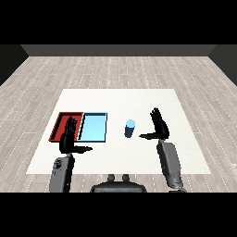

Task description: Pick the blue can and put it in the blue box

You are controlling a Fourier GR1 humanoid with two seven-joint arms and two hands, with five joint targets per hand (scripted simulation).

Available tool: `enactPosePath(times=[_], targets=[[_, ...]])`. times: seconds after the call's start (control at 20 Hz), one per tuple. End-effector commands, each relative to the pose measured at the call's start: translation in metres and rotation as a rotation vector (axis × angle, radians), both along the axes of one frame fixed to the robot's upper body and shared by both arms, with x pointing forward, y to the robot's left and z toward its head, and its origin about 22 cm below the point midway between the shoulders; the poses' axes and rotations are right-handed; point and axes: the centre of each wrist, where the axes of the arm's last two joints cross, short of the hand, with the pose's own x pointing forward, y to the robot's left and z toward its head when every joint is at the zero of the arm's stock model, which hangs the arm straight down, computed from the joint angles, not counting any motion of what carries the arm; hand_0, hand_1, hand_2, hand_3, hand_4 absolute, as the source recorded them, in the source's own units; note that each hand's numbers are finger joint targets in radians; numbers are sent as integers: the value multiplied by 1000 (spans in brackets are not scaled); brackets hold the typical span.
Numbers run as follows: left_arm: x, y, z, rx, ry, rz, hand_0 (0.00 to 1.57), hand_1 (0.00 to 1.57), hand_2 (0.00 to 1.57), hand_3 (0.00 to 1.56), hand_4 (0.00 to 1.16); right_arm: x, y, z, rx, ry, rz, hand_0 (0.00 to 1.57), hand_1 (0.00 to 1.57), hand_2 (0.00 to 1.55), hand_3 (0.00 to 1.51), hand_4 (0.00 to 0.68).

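A blue can (130,128) stands upright on the white table (120,102), just right of the light blue tray (93,127). My right hand (159,126) is to the can's right, apart from it, fingers straight and thumb pointing toward the can. My left hand (69,136) rests open over the near part of the red tray (62,121), fingers straight and thumb out to the right. Neither hand holds anything.
The red tray and the light blue tray lie side by side at the table's left. The table's near edge runs just behind both forearms. Grey plank floor surrounds the table.
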Motion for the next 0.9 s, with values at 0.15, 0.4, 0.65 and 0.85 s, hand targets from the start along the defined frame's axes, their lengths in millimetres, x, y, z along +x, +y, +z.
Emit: enactPosePath(times=[0.15, 0.4, 0.65, 0.85], targets=[[8, 10, -3, 24, -11, 10, 0, 0, 0, 0, 0, 20, 1, -4, 55, 6, 42, 0, 0, 0, 0, 0], [31, -14, 8, -16, 2, -8, 0, 0, 0, 0, 0, 14, 10, -17, 70, 37, 25, 0, 0, 0, 0, 0], [9, 11, 10, -29, 0, 16, 0, 0, 0, 0, 0, 25, 58, -19, 125, 67, 14, 0, 0, 0, 0, 0], [8, 3, -7, -25, -2, 11, 0, 0, 0, 0, 0, 12, 68, -36, 146, 94, 23, 0, 0, 0, 0, 0]])
